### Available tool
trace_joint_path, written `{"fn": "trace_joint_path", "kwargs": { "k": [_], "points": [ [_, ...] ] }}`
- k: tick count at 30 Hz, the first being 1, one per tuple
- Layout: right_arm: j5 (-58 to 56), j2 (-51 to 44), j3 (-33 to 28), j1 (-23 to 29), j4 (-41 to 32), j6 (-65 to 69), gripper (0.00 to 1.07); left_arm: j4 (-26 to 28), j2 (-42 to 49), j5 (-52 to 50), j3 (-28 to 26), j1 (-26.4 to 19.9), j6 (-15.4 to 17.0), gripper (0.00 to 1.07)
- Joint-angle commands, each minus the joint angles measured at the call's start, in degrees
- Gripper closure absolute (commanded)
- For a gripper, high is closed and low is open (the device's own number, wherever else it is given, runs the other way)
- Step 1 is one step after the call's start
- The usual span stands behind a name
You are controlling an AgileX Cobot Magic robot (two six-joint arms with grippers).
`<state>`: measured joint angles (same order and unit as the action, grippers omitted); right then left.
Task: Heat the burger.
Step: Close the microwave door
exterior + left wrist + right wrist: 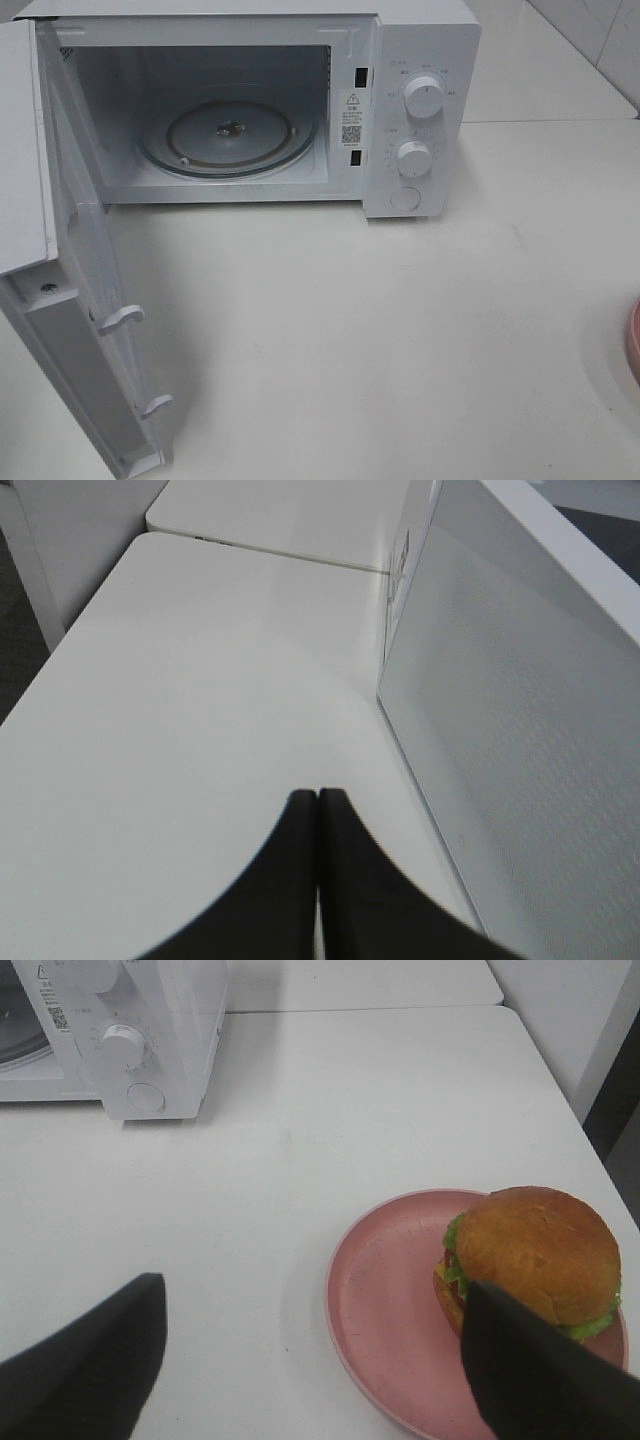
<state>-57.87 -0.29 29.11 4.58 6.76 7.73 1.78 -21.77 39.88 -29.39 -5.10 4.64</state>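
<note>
**One Door Open, Burger Not In Yet**

I see the microwave (250,100) at the far edge of the table (400,320). Its door (70,300) swings wide open, and the glass tray (228,135) inside has nothing on it. So the first step looks done.

The burger (530,1260) sits on its pink plate (390,1300) near the right edge of the table, well apart from the microwave. I think I must put it inside, shut the door and turn a knob (424,97).

My left gripper (318,810) is clenched tight with nothing in it. It hangs over bare table just beside the outside of the open door.

My right gripper (310,1350) is spread wide and holds nothing. It hovers above the table with one finger (540,1370) in front of the burger.
</note>
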Motion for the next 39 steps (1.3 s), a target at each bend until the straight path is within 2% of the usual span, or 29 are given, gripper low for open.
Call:
{"fn": "trace_joint_path", "kwargs": {
  "k": [1,5,7,10,12,15,17,20,22,24,28,30,33,35,36,38,39],
  "points": [
    [0.2,-1.4,-0.3,-0.3,0.2,-0.2,0.31,0.4,-3.1,-7.7,2.3,-0.2,0.2,1.07],
    [0.2,-1.4,-0.3,-0.3,0.2,-0.2,0.31,0.4,-5.6,-15.7,5.5,-0.2,0.2,1.07],
    [0.2,-1.4,-0.3,-0.3,0.2,-0.2,0.31,0.5,-8.3,-26.1,9.9,-0.2,0.2,1.07],
    [0.2,-1.4,-0.3,-0.3,0.2,-0.2,0.31,0.5,-8.8,-29.0,11.1,-0.2,0.2,1.07],
    [0.2,-1.4,-0.3,-0.3,0.2,-0.2,0.31,0.5,-11.2,-40.6,15.4,-0.2,0.2,1.07],
    [0.2,-1.4,-0.3,-0.3,0.2,-0.2,0.31,0.4,-11.9,-43.5,16.4,-0.2,0.2,1.07],
    [0.2,-1.4,-0.3,-0.3,0.2,-0.2,0.31,0.3,-14.9,-53.6,20.1,-0.2,0.2,1.07],
    [0.2,-1.4,-0.3,-0.3,0.2,-0.2,0.31,0.3,-15.9,-56.1,21.0,-0.2,0.2,1.07],
    [0.2,-1.4,-0.3,-0.3,0.2,-0.2,0.31,-1.1,-20.4,-64.2,23.5,-0.2,0.5,1.07],
    [0.2,-1.4,-0.3,-0.3,0.2,-0.2,0.31,-1.8,-21.8,-66.4,24.0,-0.2,0.5,1.07],
    [0.2,-1.4,-0.3,-0.3,0.2,-0.2,0.31,-5.1,-26.1,-71.4,24.2,-0.2,2.3,1.07],
    [0.2,-1.4,-0.3,-0.3,0.2,-0.2,0.31,-11.8,-32.7,-75.8,24.1,-0.2,6.9,1.07],
    [0.2,-1.4,-0.3,-0.3,0.2,-0.2,0.31,-13.9,-34.4,-76.8,24.1,-0.2,8.3,1.07],
    [0.2,-1.4,-0.3,-0.3,0.2,-0.2,0.31,-20.4,-40.6,-83.3,24.1,-0.2,12.5,1.07],
    [0.2,-1.4,-0.3,-0.3,0.2,-0.2,0.31,-20.4,-40.6,-83.3,24.1,-0.2,12.5,1.07],
    [0.2,-1.4,-0.3,-0.3,0.2,-0.2,0.31,-24.9,-45.0,-89.5,24.1,-0.2,14.0,1.07],
    [0.2,-1.4,-0.3,-0.3,0.2,-0.2,0.31,-24.9,-45.0,-89.5,24.1,-0.2,14.0,1.07]
  ]
}}
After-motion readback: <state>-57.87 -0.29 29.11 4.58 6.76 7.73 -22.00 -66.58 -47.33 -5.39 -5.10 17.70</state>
